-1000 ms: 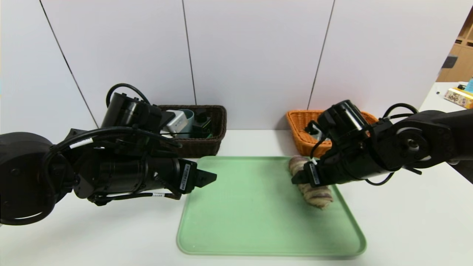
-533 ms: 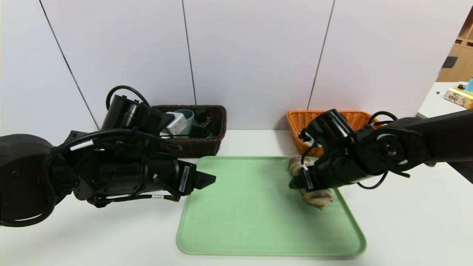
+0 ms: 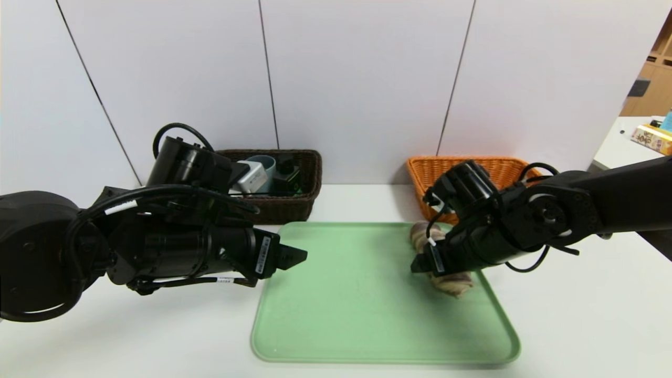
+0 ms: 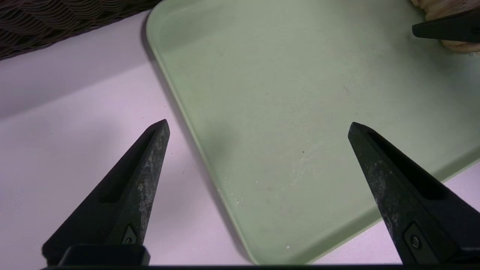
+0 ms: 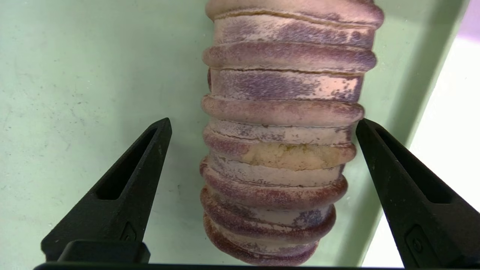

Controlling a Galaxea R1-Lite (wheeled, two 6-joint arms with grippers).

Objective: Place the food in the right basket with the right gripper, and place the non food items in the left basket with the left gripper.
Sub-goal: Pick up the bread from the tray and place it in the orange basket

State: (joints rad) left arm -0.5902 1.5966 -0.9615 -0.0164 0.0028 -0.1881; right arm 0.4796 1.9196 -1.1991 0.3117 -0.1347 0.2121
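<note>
The food, a ridged tan roll with purplish streaks (image 3: 452,281), lies on the right side of a green tray (image 3: 362,310). My right gripper (image 3: 420,263) is low over it and open. In the right wrist view the roll (image 5: 285,86) lies between the two fingers of that gripper (image 5: 262,120), one finger close beside it. The orange right basket (image 3: 426,181) stands behind that arm. The dark brown left basket (image 3: 294,206) holds a blue-grey cup (image 3: 266,165), a white soap bar (image 3: 251,176) and a black bottle (image 3: 287,178). My left gripper (image 3: 297,256) hovers open over the tray's left edge (image 4: 258,123).
The tray sits in the middle of a white table (image 3: 577,325), with white wall panels close behind the baskets. The left wrist view shows the tray's bare surface (image 4: 300,75) and the brown basket's wall (image 4: 56,22). Boxes lie on a far counter (image 3: 651,137).
My right arm has come down and the open gripper has settled lower round the roll. The left arm has stayed where it was.
</note>
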